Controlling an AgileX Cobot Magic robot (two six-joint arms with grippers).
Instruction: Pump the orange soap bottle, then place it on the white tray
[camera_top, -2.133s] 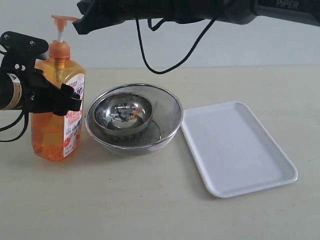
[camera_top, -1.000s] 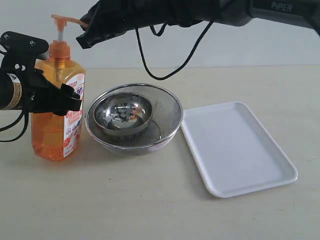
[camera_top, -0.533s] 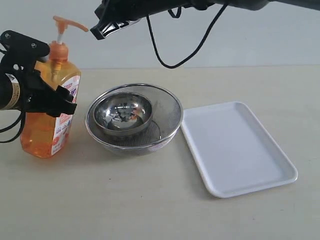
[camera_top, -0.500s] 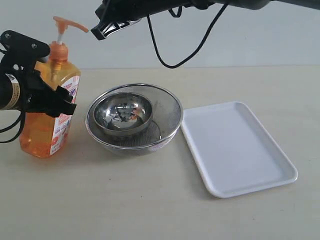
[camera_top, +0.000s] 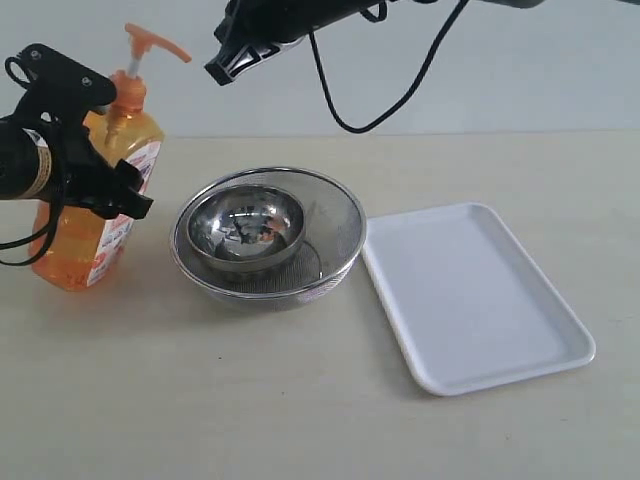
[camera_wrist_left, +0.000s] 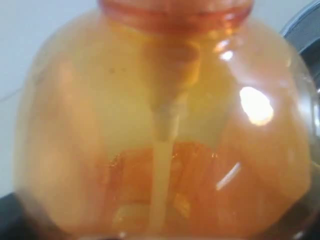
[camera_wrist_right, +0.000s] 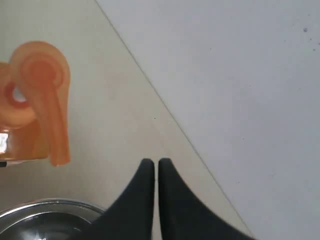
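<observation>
Exterior view: left gripper (camera_top: 118, 150) grasps the tall translucent orange soap bottle (camera_top: 78, 245) at left (tilted); right gripper (camera_top: 224, 70), clenched, hovers upper centre.

At the far left of the pale flat table (camera_top: 300, 400), the tall translucent orange plastic soap bottle (camera_top: 70, 250) leans with its top toward the middle. The black left gripper (camera_top: 105, 150) is clasped around its upper body from the left. Just right of the bottle sits the round steel mesh bowl (camera_top: 338, 235), with the smaller round polished steel bowl (camera_top: 245, 228) nested inside. The flat glossy white rectangular tray (camera_top: 470, 300) lies just right of the bowls, well apart from the bottle. The black right gripper (camera_top: 222, 66) hangs in the air right of the pump head (camera_top: 150, 42), apart from it
</observation>
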